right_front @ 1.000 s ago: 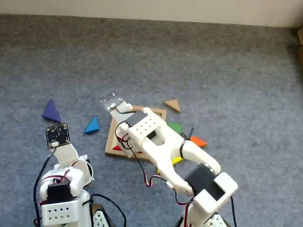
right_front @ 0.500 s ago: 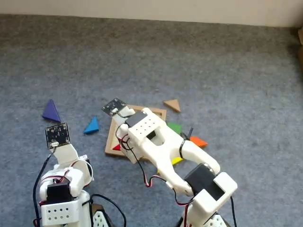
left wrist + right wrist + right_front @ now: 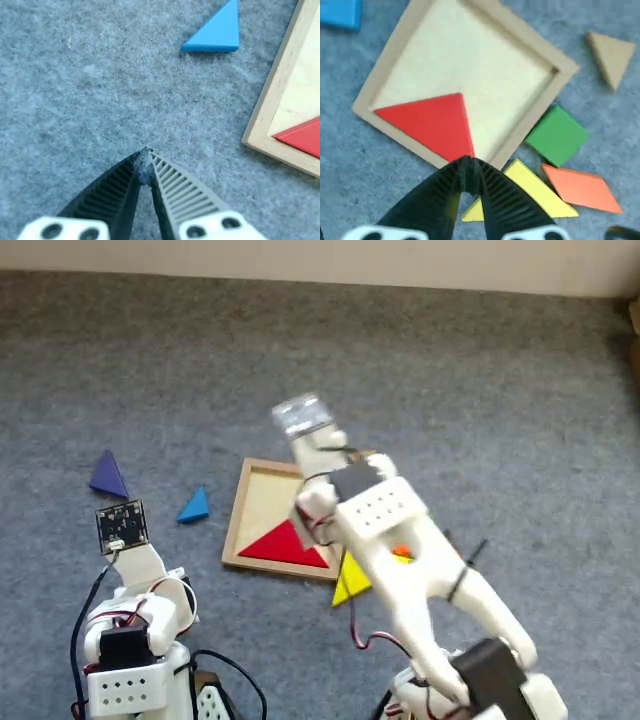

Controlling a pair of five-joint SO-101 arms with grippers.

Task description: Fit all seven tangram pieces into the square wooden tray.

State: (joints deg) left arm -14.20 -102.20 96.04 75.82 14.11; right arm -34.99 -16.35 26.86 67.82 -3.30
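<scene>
The square wooden tray (image 3: 470, 60) lies on grey carpet with a red triangle (image 3: 435, 122) flat along its front side. In the right wrist view my right gripper (image 3: 467, 162) is shut and empty, above the tray's rim beside the red triangle's tip. Outside the tray, close to it, lie a green square (image 3: 556, 135), a yellow triangle (image 3: 535, 192), an orange parallelogram (image 3: 580, 187) and a tan triangle (image 3: 610, 55). My left gripper (image 3: 146, 152) is shut on nothing, low over the carpet, short of the blue triangle (image 3: 217, 32). A purple triangle (image 3: 108, 475) lies farther left.
The right arm (image 3: 385, 515) stretches over the tray's right side and covers the pieces there. The left arm (image 3: 125, 630) sits at the front left. Open carpet spreads behind the tray (image 3: 250, 510) and to the far right.
The right arm has swung to the right and farther back, uncovering the tray and the red triangle in it. The left arm has not moved.
</scene>
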